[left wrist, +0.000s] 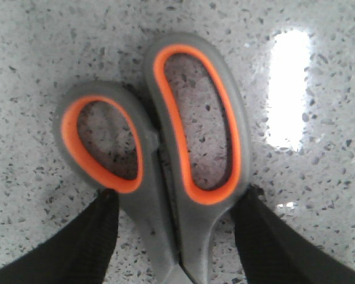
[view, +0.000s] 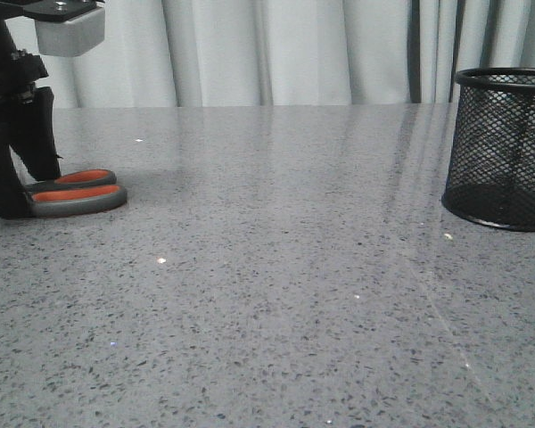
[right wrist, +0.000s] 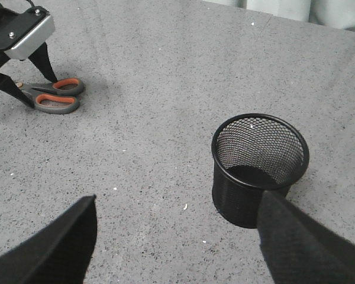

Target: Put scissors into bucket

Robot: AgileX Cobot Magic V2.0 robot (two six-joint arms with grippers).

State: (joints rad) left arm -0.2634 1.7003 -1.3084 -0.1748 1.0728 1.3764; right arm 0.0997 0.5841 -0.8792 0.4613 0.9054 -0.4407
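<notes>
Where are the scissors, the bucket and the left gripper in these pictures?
scissors (left wrist: 189,154): left wrist view, on the grey rim of the larger handle loop.
bucket (right wrist: 257,171): right wrist view, on the mesh inner wall below the rim.
left gripper (view: 22,178): front view, between the fingertips straddling the scissors.

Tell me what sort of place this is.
Probably a robot test bench in a lab or studio: a bare speckled grey tabletop, a plain pale curtain behind it, and only scissors and a mesh bucket laid out.
</notes>
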